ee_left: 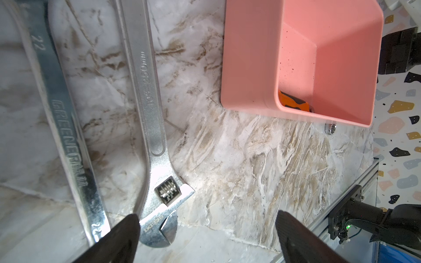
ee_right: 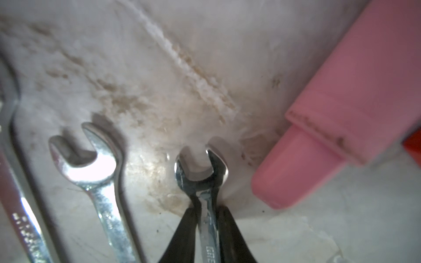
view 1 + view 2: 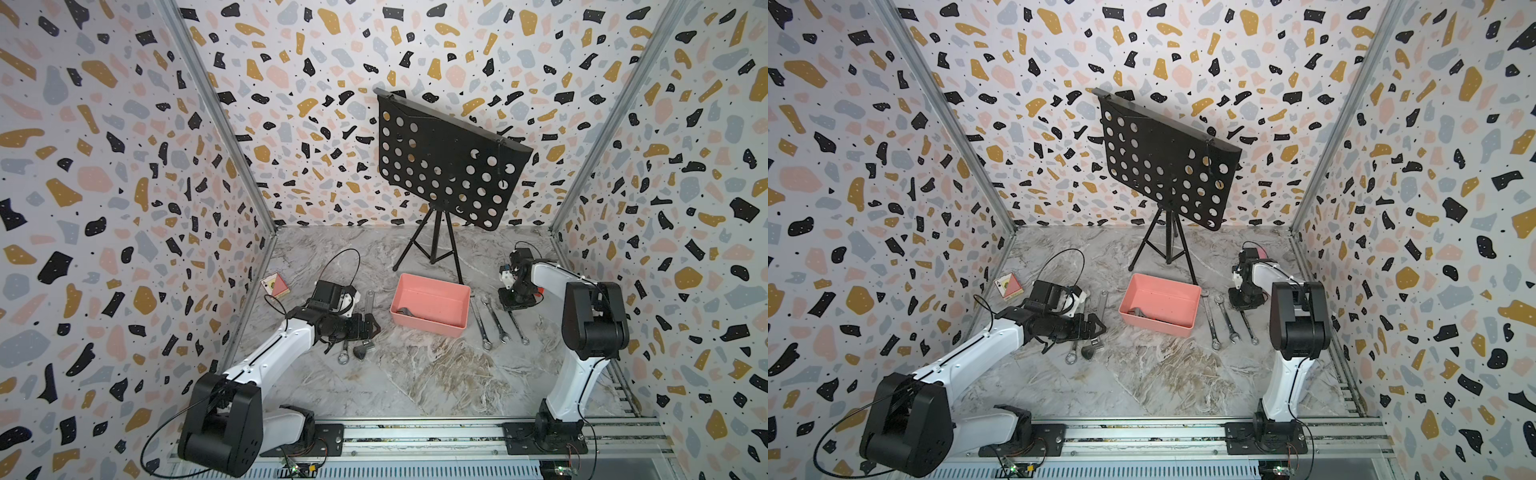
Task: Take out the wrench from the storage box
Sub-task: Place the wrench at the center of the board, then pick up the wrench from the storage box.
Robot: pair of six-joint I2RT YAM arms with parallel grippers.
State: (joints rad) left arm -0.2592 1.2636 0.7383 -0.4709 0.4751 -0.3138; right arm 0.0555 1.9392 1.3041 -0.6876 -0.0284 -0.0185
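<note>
The salmon-pink storage box (image 3: 424, 324) (image 3: 1154, 326) sits mid-table. A dark tool with an orange grip (image 1: 293, 102) lies in its near corner, mostly hidden by the wall. Right of the box, three combination wrenches lie side by side on the table. My right gripper (image 3: 512, 306) (image 2: 208, 210) points down at the far end of the outermost one, a small wrench (image 2: 200, 173) (image 3: 519, 330), with its fingers shut on the shank just behind the open-end head. My left gripper (image 3: 372, 328) (image 1: 207, 215) hovers low and open, left of the box (image 1: 250, 57), holding nothing.
Under the left gripper lie an adjustable wrench (image 1: 150, 113) and a large combination wrench (image 1: 66, 118). A black perforated music stand (image 3: 449, 166) on a tripod stands behind the box. A card box (image 3: 276, 284) lies by the left wall. A pink tube-shaped object (image 2: 341, 113) rests beside the held wrench.
</note>
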